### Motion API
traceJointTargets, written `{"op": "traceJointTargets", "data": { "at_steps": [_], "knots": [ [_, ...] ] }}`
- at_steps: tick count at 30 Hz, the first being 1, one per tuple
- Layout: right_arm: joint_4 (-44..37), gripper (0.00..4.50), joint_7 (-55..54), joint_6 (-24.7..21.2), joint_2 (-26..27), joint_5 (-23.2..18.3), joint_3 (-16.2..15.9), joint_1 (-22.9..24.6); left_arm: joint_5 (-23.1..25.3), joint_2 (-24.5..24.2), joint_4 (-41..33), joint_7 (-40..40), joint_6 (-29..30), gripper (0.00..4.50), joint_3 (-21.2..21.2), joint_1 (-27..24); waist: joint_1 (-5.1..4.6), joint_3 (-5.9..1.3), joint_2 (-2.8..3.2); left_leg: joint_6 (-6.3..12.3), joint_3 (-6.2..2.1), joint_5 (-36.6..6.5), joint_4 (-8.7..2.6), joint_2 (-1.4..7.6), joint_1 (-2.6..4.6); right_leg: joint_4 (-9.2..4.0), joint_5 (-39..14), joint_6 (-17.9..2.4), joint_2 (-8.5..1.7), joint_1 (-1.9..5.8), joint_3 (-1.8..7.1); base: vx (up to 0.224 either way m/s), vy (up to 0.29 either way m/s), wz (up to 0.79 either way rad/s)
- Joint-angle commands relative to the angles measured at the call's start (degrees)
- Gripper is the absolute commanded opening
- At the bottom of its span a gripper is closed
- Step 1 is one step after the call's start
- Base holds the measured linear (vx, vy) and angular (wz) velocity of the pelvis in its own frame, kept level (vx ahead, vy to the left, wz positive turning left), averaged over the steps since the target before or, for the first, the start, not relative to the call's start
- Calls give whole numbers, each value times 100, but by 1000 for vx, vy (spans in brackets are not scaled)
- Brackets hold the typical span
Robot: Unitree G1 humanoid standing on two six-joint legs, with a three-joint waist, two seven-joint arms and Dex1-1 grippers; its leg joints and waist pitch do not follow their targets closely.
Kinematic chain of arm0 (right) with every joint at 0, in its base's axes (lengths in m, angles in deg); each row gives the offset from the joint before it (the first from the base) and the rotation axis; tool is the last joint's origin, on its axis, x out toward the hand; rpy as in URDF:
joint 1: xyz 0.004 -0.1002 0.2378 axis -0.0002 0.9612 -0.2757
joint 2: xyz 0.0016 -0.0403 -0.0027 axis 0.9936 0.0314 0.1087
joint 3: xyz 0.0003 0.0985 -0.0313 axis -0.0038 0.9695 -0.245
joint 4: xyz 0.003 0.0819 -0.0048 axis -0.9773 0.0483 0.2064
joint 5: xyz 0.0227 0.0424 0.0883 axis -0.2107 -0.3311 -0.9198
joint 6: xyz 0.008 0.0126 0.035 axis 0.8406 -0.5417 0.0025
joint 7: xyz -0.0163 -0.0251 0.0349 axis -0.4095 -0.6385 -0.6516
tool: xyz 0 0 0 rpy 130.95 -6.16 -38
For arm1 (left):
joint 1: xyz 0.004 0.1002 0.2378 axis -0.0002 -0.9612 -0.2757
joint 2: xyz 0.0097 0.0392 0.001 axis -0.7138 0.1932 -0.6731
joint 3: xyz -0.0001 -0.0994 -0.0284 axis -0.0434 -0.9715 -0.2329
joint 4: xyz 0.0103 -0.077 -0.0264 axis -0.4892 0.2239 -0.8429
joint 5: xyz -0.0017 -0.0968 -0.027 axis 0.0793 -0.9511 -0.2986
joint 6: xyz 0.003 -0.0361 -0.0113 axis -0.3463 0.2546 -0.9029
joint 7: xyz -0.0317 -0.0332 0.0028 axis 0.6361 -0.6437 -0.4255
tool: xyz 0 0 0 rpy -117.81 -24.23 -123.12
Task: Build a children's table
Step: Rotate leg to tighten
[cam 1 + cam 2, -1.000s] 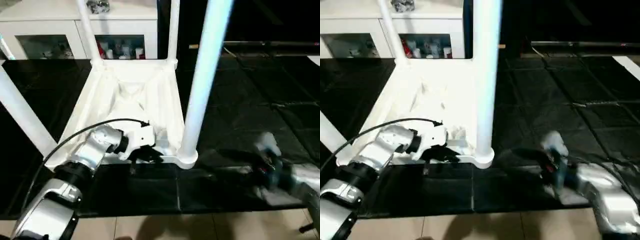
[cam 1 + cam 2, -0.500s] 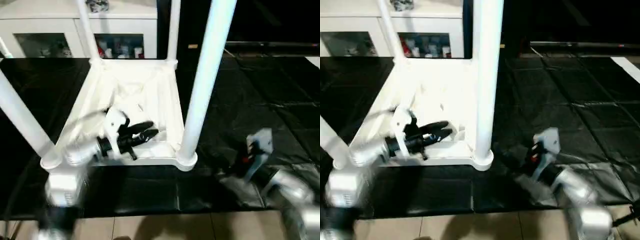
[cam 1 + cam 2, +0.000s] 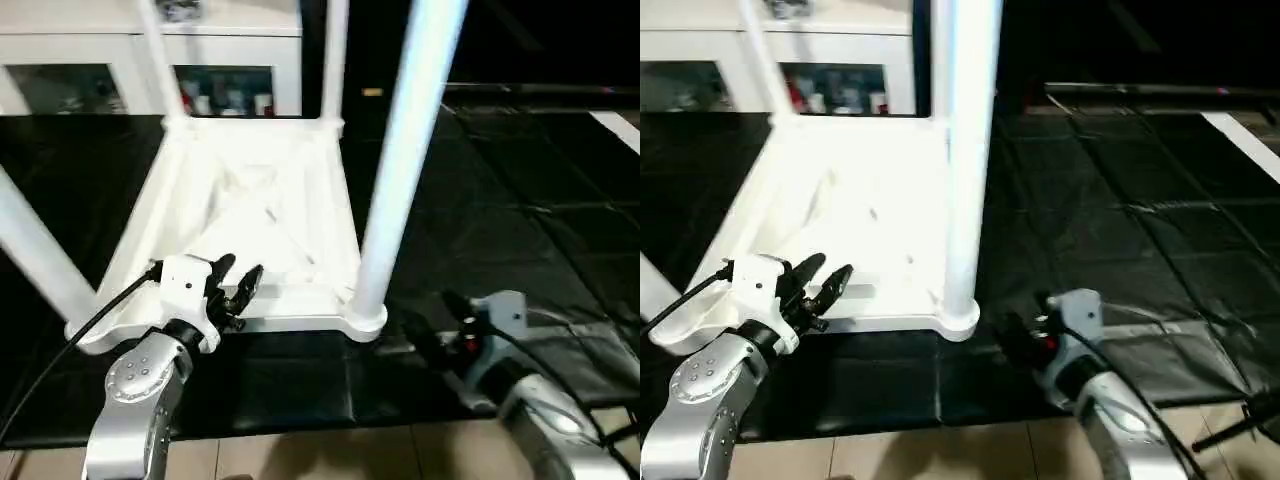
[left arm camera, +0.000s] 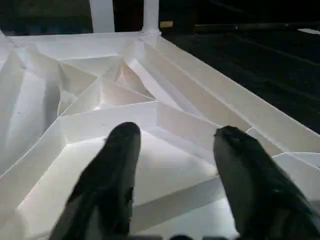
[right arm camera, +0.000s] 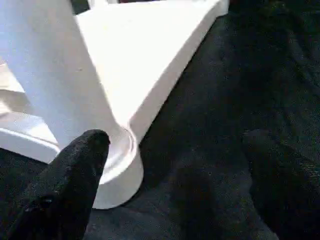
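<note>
White cabinet w/ glass doors stands at the far edge of the black mat. Behind the glass: small items, red and white among them, too blurred to identify. Something shiny sits on the cabinet top, can't tell what. No readable writing or brand anywhere; any labels on the cabinet items are too small to make out.

Children's table lies upside down on the mat, ribbed underside facing up, just in front of the cabinet. All four legs stand up out of the corner sockets: near-right leg rises tall in front of the head cam, near-left leg leans out toward the left edge of the view, two far legs by the cabinet. Left wrist cam shows the diagonal ribs meeting in a triangle near the middle of the underside.

Left gripper hovers over the near rim of the table top, between the two near sockets. Fingers parted about halfway, nothing between them, not touching the plastic as far as visible.

Right gripper sits low over the mat just right of the near-right socket. Fingers spread wide, empty; one fingertip is close beside the socket base, contact can't be told.
</note>
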Motion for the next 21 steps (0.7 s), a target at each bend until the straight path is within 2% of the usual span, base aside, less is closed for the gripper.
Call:
{"op": "traceJointTargets", "data": {
  "at_steps": [1,2,3,4,5,6,7,8,9,10,11,12,13,14,15,16,17,18,19,20,21],
  "knots": [
    [-20,450,-62,40,-12,80,-15,-8,160,-62,-112,165,122,284,79,-51,12,-461,15,1324,1,1598,-95,-44,-133,-278,1471,-1088,-193,173,173,0,0,0],
    [-17,450,-63,56,-15,85,-24,-12,157,-64,-111,172,118,297,76,-55,-1,-505,5,1504,-6,1754,-45,-69,-170,-243,1699,-1149,-165,162,157,0,0,0],
    [7,450,-42,130,-25,68,-47,-22,164,-89,-107,201,83,313,76,-78,7,-500,25,1700,0,1303,-35,-45,-201,-344,1114,-1165,-160,105,105,-65,22,-1],
    [27,450,-7,191,-42,53,-55,-26,157,-101,-105,206,64,314,74,-88,-11,-384,40,1506,18,-168,-130,31,-170,-567,-874,-961,-250,114,56,-65,22,-1],
    [34,450,19,218,-58,50,-62,-23,155,-105,-104,208,65,314,72,-91,-29,-317,65,1211,11,-1093,-195,81,-65,-660,-2109,-747,-283,105,22,-97,32,-2],
    [50,450,129,297,-129,30,-103,-2,151,-125,-106,229,82,328,73,-95,-213,-66,117,259,-109,-3343,-300,143,280,-989,-4294,273,-207,7,-276,-116,45,-9],
    [48,450,171,303,-153,21,-121,11,153,-131,-106,233,82,342,73,-94,-283,-19,166,86,-190,-3960,-425,217,308,-1013,-4258,511,-118,82,-439,-116,45,-9],
    [45,450,227,305,-183,4,-145,31,155,-142,-107,240,80,342,76,-93,-262,9,189,34,-252,-4459,-674,398,141,-716,-3825,534,-84,335,-418,-69,44,-9],
    [55,450,284,299,-212,-21,-173,51,164,-161,-114,255,80,357,85,-96,187,9,278,-70,16,-5301,-1196,581,-119,640,-1238,-133,-33,528,-46,-68,1,8],
    [55,450,284,299,-212,-21,-173,51,164,-161,-114,255,80,357,85,-96,99,29,191,-11,4,-5206,-1187,567,-37,741,-1629,-53,-112,558,208,-68,1,8],
    [80,450,423,290,-260,-97,-229,56,173,-172,-130,320,80,362,82,-112,159,-27,52,-186,-5,-4837,-935,426,121,472,-2738,121,-257,502,449,-70,-71,6],
    [103,450,570,303,-309,-150,-285,37,167,-166,-143,359,70,373,64,-136,100,82,-165,-322,-66,-3214,216,-54,555,-864,-6227,450,-833,-205,492,-37,-64,-15],
    [121,450,668,320,-344,-186,-325,23,159,-162,-149,391,62,387,55,-153,69,48,-204,-135,-141,-2003,515,-119,466,-973,-6749,475,-1029,-122,582,-37,-64,-15],
    [120,450,838,345,-406,-236,-396,18,160,-161,-170,430,15,396,20,-218,153,-45,-145,-22,-332,-771,95,2,11,-703,-5701,248,-1024,457,635,16,13,-27],
    [113,450,1037,391,-474,-316,-475,23,148,-153,-209,493,-43,398,-44,-328,166,-111,-4,-180,-288,-1304,-376,125,126,-413,-3233,-93,-448,408,391,0,0,0],
    [113,450,1037,391,-474,-316,-475,23,148,-153,-209,493,-43,406,-44,-328,121,-64,-37,-137,-272,-1670,-429,108,112,-395,-2964,-144,-392,410,380,0,0,0],
    [95,450,1191,427,-511,-404,-521,27,142,-134,-249,577,-162,419,-139,-462,124,-99,19,-108,-266,-1867,-458,108,145,-397,-2844,-228,-403,430,385,0,0,0],
    [89,450,1255,437,-527,-446,-537,28,142,-133,-265,620,-206,419,-176,-527,90,-118,43,-53,-278,-2006,-491,149,145,-420,-2689,-344,-447,463,383,0,0,0],
    [82,450,1323,447,-545,-490,-554,29,142,-134,-281,667,-253,432,-213,-597,66,-106,55,-47,-286,-2043,-523,153,119,-425,-2639,-361,-436,483,363,0,0,0],
    [88,450,1414,438,-583,-518,-585,7,177,-122,-334,776,-357,441,-292,-714,42,-116,33,-49,-292,-2107,-540,151,89,-461,-2621,-309,-446,507,344,0,0,0],
    [100,450,1455,439,-600,-522,-602,-12,185,-91,-360,848,-393,441,-355,-757,39,-115,37,-37,-281,-2147,-542,160,118,-482,-2638,-314,-448,480,352,0,0,0]
  ]
}}
